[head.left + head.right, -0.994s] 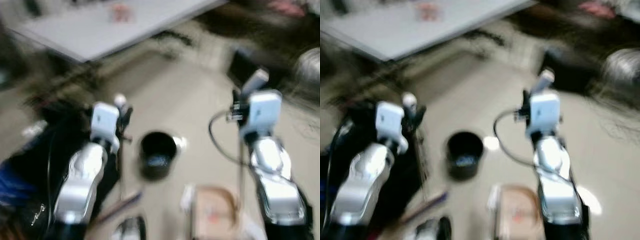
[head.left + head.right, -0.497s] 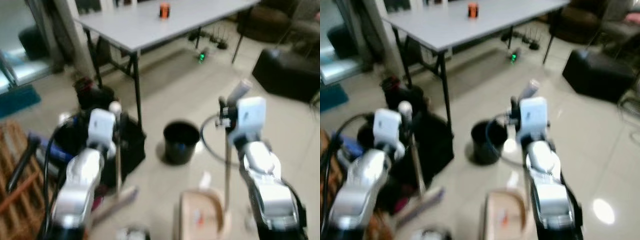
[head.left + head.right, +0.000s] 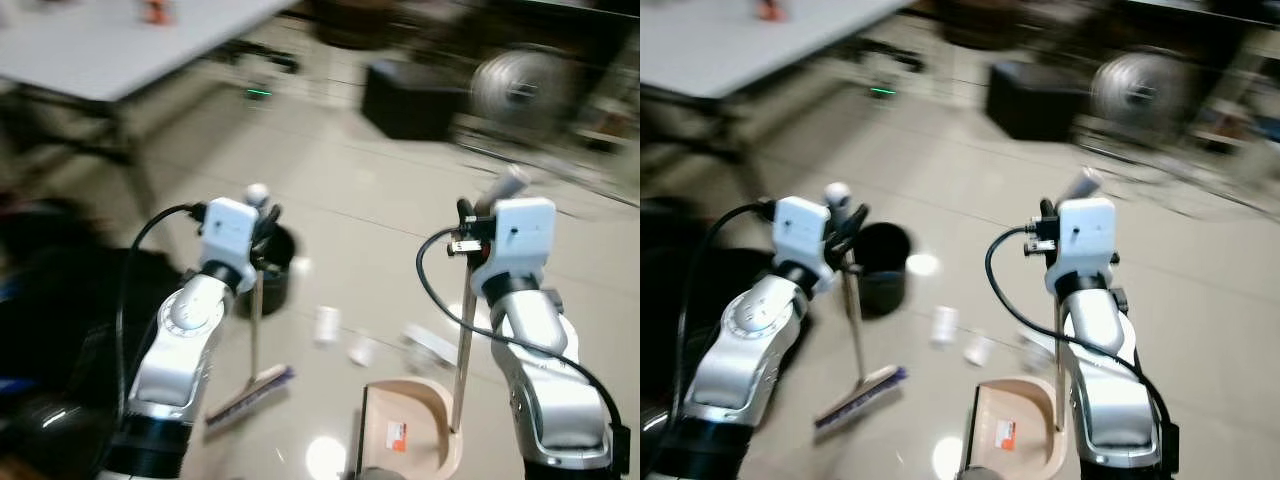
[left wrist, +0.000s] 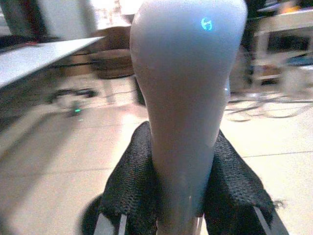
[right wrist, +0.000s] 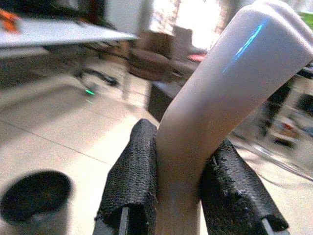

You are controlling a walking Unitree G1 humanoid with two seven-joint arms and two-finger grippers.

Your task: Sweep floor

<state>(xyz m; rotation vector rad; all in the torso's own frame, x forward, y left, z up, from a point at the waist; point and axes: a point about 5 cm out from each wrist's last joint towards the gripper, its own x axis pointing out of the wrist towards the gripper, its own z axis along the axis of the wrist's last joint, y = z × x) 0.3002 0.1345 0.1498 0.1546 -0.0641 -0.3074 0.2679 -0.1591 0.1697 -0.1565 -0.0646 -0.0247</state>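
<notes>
My left gripper (image 3: 262, 222) is shut on the handle of a small broom (image 3: 254, 340) whose bristle head (image 3: 248, 393) rests on the tiled floor. The broom's pale handle end (image 4: 188, 93) stands between the black fingers (image 4: 131, 186) in the left wrist view. My right gripper (image 3: 470, 232) is shut on the upright handle (image 3: 463, 345) of a beige dustpan (image 3: 403, 436) standing on the floor in front of me. Its handle top (image 5: 220, 93) sits between the pads (image 5: 132, 176). A few pale scraps of litter (image 3: 326, 324) (image 3: 362, 350) (image 3: 430, 342) lie on the tiles between broom and dustpan.
A black bin (image 3: 265, 280) stands just behind the broom. A grey table (image 3: 110, 45) is at the far left, a dark box (image 3: 410, 98) and a fan (image 3: 520, 88) at the back. Dark bags (image 3: 60, 300) lie at the left.
The view has swung right, so the table and bags have slid left and the fan has come in. Litter on the floor shows ahead. Both grippers hold as before.
</notes>
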